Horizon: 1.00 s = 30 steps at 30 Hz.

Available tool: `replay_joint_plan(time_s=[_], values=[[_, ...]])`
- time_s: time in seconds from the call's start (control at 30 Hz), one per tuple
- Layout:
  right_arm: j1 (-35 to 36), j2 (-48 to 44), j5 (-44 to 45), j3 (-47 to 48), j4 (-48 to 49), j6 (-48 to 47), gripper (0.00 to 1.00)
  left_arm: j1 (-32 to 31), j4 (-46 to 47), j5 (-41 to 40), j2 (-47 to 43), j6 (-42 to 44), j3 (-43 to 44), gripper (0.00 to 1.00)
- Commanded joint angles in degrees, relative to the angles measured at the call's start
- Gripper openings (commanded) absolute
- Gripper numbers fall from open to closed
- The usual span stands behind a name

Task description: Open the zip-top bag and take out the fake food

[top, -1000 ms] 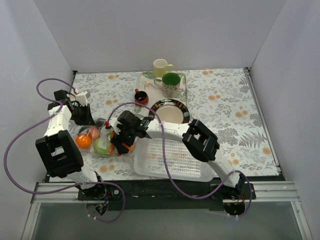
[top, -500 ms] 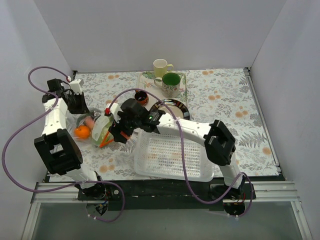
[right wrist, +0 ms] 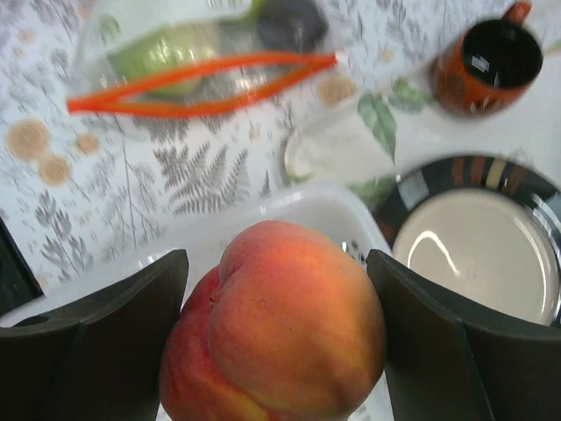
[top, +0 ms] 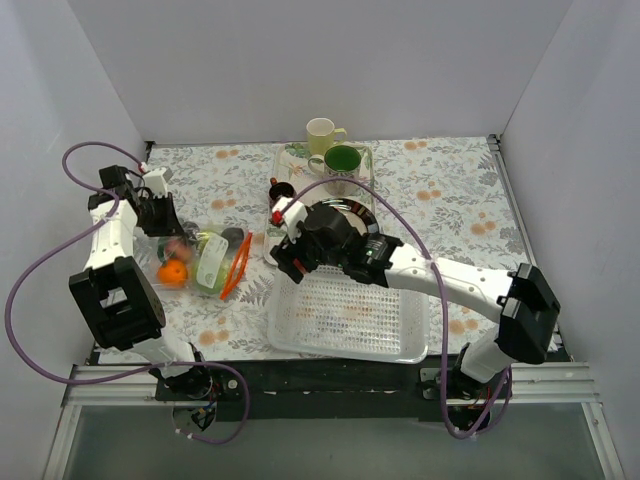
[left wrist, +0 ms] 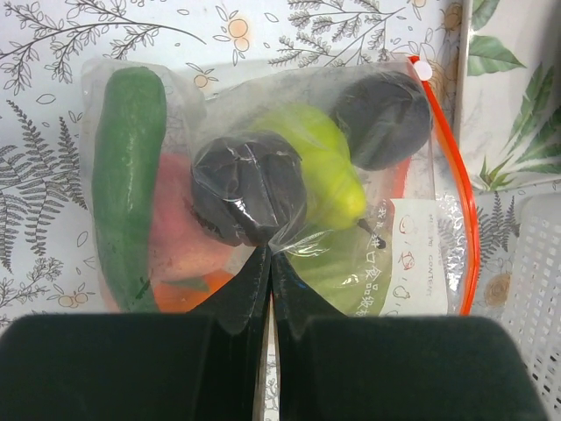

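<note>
**A:** The right gripper [top: 287,260] is out of the bag. A second ago it was buried in the mouth of the zip-top bag [top: 205,262]. Now it sits to the right, over the far-left corner of the white basket [top: 350,318].

**B:** Holding anything?

**A:** Yes. The wrist view shows the peach [right wrist: 280,324] wedged between its fingers [right wrist: 114,342], jaws spread wide around it. It fills the gap, and both pads look to be in contact.

**B:** Left side?

**A:** The left gripper [left wrist: 267,263] is clamped fully shut on a fold near the bag's middle, at the left of the table. It has pulled back slightly, and the bag has shifted toward the far side with it.

**B:** Bag state?

**A:** Lying flat on the floral cloth [top: 450,200], well left of the basket. The zip strip [right wrist: 202,83] gapes open toward the right arm. Still inside: two dark plums [left wrist: 248,187], a green pear [left wrist: 320,162], a long green chili [left wrist: 127,175], a pinkish apple [left wrist: 180,228] and an orange [top: 173,273].

**B:** So one item out, several to go.

**A:** That's my read. The extraction works while the left pinch anchors the bag. The peach still needs releasing, probably into the basket below, before the next reach.
</note>
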Motion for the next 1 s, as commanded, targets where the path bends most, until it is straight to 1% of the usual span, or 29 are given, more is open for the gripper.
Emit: replay_joint_plan(time_s=[0.0, 0.07, 0.1, 0.13, 0.17, 0.27, 0.33, 0.43, 0.47, 0.53, 0.63, 0.67, 0.73, 0.77, 0.8, 0.9, 0.97], values=[[-0.56, -3.97, 2.73, -6.56, 2.09, -0.36, 0.01, -0.47, -1.38, 3.02, -3.75, 2.35, -0.41, 0.00], [-0.56, -2.75, 5.17, -5.35, 0.26, -0.55, 0.01, -0.47, -0.94, 2.75, -3.57, 3.58, -0.76, 0.00], [-0.65, -1.00, 8.23, -4.73, -0.53, -0.46, 0.59, -0.47, -0.41, 2.06, -3.40, 3.93, -0.93, 0.00], [-0.56, -0.20, 9.04, -3.68, -1.41, -0.46, 0.94, -0.47, 0.03, 1.61, -2.96, 4.20, -1.46, 0.00], [-0.56, 0.67, 9.31, -2.80, -2.81, -1.42, 0.98, -0.47, 0.73, 1.26, -2.69, 5.25, -1.64, 0.00], [-0.56, 1.65, 8.87, -1.56, -0.56, -2.22, 0.98, -0.47, 2.31, -0.50, -1.21, 7.00, -2.43, 0.00], [-0.56, 2.09, 9.57, 0.02, 0.07, -2.48, 0.98, -0.47, 3.10, -2.86, -0.50, 7.80, -2.87, 0.00], [-0.56, 3.84, 9.93, 3.44, -2.73, -2.92, 0.98, -0.56, 4.86, -5.33, 0.21, 9.47, -4.53, 0.00], [-0.56, 3.93, 10.02, 3.63, -3.35, -2.92, 0.98, -0.56, 5.82, -5.68, 0.21, 9.74, -5.41, 0.00], [-0.56, 2.80, 8.01, 1.89, -0.91, -3.36, 0.97, -0.56, 6.53, -6.21, 0.30, 10.44, -6.29, 0.00], [-0.21, 2.61, 2.64, 1.51, 4.64, -3.54, 0.80, -0.56, 7.85, -6.30, 0.56, 11.23, -7.52, 0.00], [-0.03, 3.49, 1.94, 2.83, 5.25, -3.80, 0.56, -0.56, 8.81, -6.65, 0.82, 11.32, -7.79, 0.00], [0.40, 7.79, 0.35, 5.46, 5.96, -4.32, 0.28, -0.56, 9.78, -7.18, 2.05, 11.15, -8.23, 0.00], [0.49, 9.63, -0.26, 9.04, 5.70, -4.41, 0.02, -0.56, 10.31, -7.79, 2.66, 10.97, -8.14, 0.00], [0.58, 13.22, -1.40, 10.73, 5.61, -4.42, 0.01, -0.64, 10.40, -7.97, 3.71, 10.79, -7.79, 0.00], [1.11, 19.64, -4.03, 16.97, 5.08, -4.59, 0.01, -0.64, 10.49, -8.41, 4.95, 10.09, -7.35, 0.00], [1.20, 22.29, -5.19, 19.09, 5.87, -4.16, 0.01, -0.65, 10.93, -8.50, 5.13, 10.18, -7.61, 0.00]])
